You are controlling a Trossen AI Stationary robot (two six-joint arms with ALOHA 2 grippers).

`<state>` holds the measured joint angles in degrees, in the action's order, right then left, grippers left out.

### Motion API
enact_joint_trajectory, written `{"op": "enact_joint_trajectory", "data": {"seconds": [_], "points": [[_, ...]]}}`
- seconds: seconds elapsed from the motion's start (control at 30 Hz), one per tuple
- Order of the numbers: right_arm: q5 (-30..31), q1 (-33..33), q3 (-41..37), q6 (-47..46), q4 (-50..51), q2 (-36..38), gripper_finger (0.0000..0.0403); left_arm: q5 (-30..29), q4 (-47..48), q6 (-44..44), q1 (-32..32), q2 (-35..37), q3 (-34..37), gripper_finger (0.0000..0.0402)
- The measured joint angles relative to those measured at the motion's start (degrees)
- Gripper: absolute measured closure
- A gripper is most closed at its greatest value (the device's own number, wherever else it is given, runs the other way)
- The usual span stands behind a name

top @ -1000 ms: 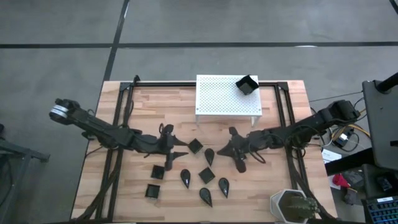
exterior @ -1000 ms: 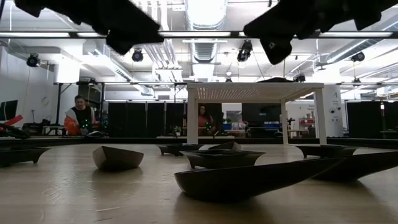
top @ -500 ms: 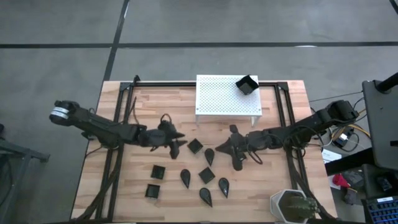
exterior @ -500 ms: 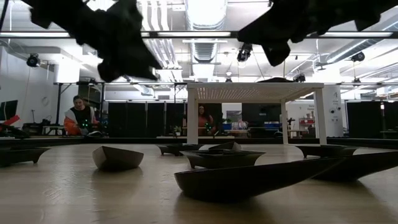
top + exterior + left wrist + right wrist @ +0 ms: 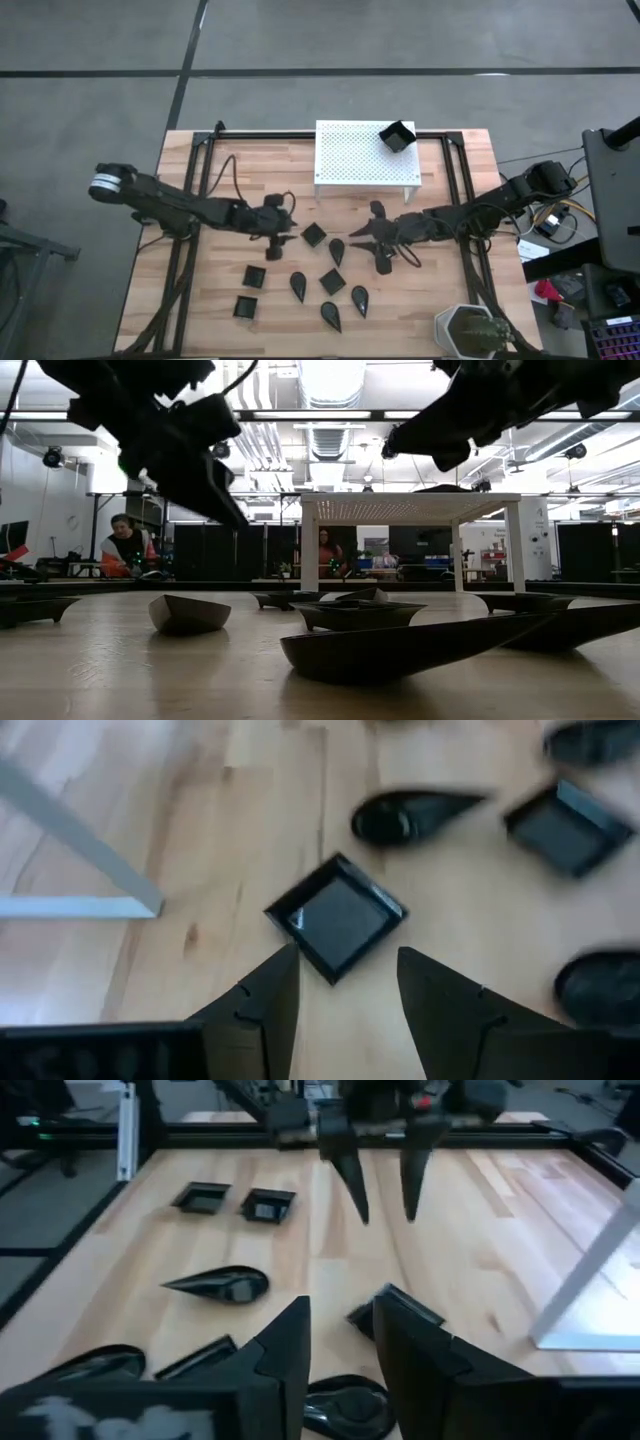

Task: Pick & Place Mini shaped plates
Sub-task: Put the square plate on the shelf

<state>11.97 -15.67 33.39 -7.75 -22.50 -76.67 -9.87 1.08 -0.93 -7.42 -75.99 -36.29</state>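
Several small black plates, square and teardrop-shaped, lie flat on the wooden table (image 5: 440,300). One square plate (image 5: 314,234) (image 5: 335,917) lies between my two grippers. My left gripper (image 5: 288,234) (image 5: 345,982) hangs open, tipped down, just left of that plate, its fingers short of the plate's near corner. My right gripper (image 5: 363,231) (image 5: 345,1342) hovers open on the plate's right, above the table, with nothing between its fingers. A teardrop plate (image 5: 337,251) lies beside it. Another square plate (image 5: 397,136) sits on the white stand's (image 5: 355,160) far right corner.
The white perforated stand rises at the table's far middle on thin legs (image 5: 309,550). A white pot with a green plant (image 5: 468,330) occupies the near right corner. Black frame rails (image 5: 190,200) run along both table sides. People are in the room beyond the table (image 5: 128,545).
My left gripper has come down and tipped its fingers downward. The plates have stayed where they were.
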Motion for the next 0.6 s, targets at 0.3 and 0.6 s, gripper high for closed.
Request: {"op": "enact_joint_trajectory", "data": {"seconds": [0.3, 0.6], "points": [[-1.4, -0.3, 0.0, -0.4, -0.6, 0.1, 0.0307, -1.3, 0.6, 14.9, -0.3, -9.1, -6.4, 0.0239], [-1.5, -0.3, 0.0, -1.3, -0.8, 0.1, 0.0321, -4.7, 8.3, 22.8, -2.2, -15.7, -12.6, 0.0239]]}}
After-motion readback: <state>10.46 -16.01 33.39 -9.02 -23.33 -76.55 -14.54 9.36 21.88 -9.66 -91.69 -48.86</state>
